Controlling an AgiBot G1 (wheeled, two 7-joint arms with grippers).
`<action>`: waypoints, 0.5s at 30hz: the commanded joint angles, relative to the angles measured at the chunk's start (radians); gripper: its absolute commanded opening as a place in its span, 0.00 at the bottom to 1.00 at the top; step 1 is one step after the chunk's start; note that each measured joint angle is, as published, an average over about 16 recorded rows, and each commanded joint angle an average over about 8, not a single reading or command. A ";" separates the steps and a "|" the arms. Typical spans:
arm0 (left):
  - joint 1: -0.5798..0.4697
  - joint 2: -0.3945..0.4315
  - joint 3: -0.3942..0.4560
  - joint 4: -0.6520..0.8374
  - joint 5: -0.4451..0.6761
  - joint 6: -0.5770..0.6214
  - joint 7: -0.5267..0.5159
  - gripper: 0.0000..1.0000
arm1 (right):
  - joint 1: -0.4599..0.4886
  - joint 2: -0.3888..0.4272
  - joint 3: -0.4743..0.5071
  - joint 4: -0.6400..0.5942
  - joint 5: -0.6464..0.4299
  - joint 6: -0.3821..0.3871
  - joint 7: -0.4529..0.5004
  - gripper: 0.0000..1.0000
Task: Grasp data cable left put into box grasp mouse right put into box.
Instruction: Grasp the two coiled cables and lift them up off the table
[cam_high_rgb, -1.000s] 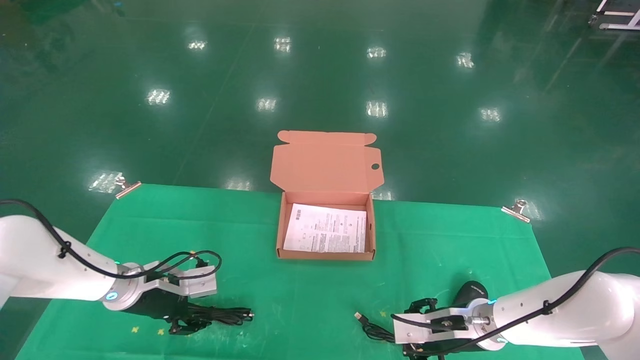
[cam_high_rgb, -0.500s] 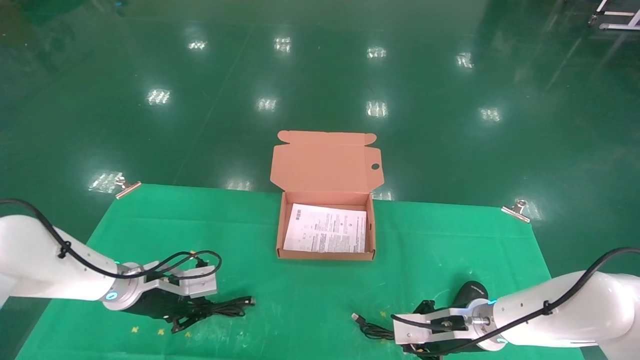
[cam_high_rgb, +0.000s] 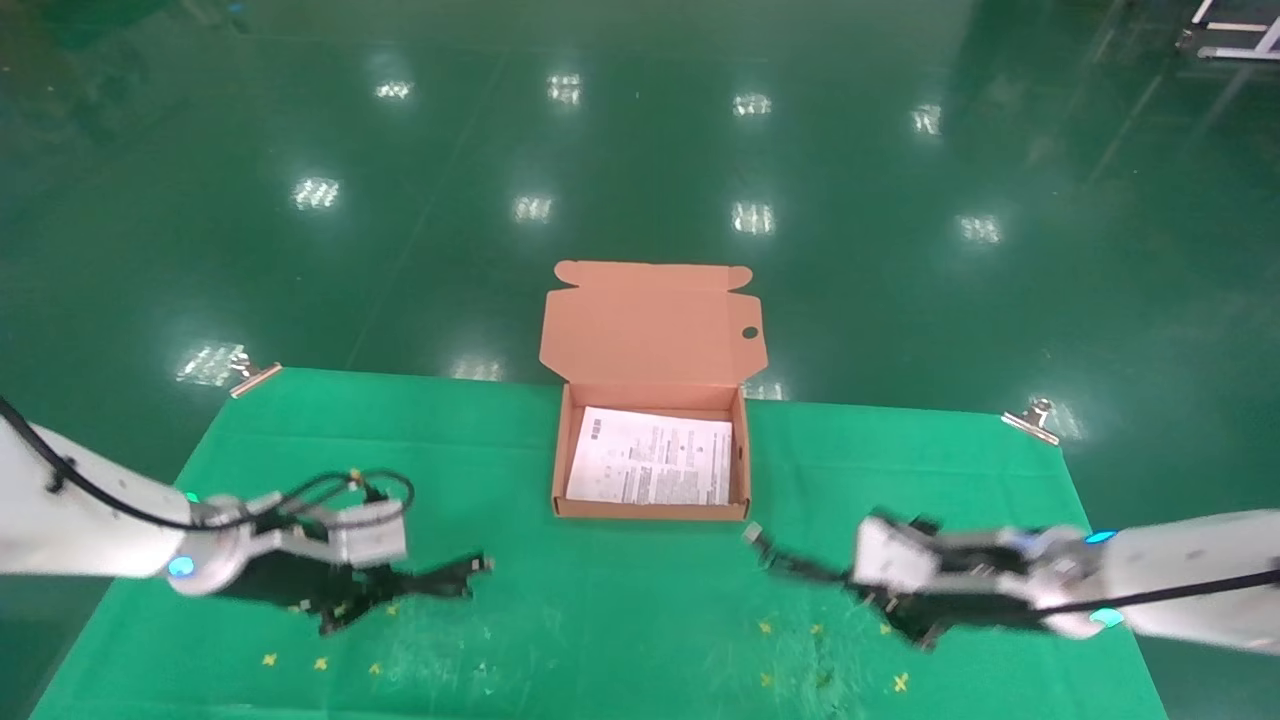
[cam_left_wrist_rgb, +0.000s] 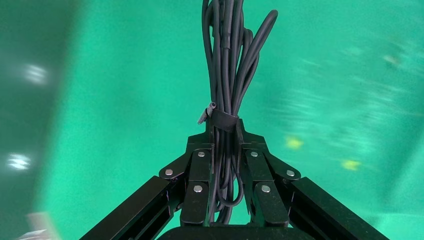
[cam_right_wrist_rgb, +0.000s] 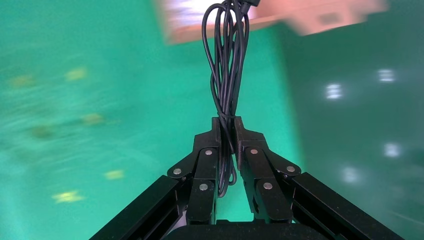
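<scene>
Both jaws clamped on cable bundles: left gripper (cam_high_rgb: 345, 600) data cable (cam_high_rgb: 440, 580), right gripper (cam_high_rgb: 900, 600) mouse cord (cam_high_rgb: 790, 562), open box (cam_high_rgb: 650, 510) between.

Green cloth (cam_high_rgb: 620, 640) (metal clips (cam_high_rgb: 1030, 418))

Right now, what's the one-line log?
left gripper: shut on data cable | right gripper: shut on mouse cord | box: open

Bare cloth (cam_high_rgb: 620, 610) btwn both arms up to box (cam_high_rgb: 650, 512); lid (cam_high_rgb: 652, 322) upright behind.
</scene>
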 joint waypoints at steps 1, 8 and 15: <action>-0.018 -0.026 -0.008 -0.047 -0.002 0.006 -0.008 0.00 | 0.022 0.025 0.020 0.034 -0.009 0.014 0.038 0.00; -0.093 -0.035 -0.039 -0.197 0.016 -0.056 -0.047 0.00 | 0.159 -0.021 0.068 0.033 0.000 0.076 0.045 0.00; -0.178 0.051 -0.052 -0.180 0.042 -0.177 0.013 0.00 | 0.306 -0.154 0.104 -0.075 0.077 0.143 -0.040 0.00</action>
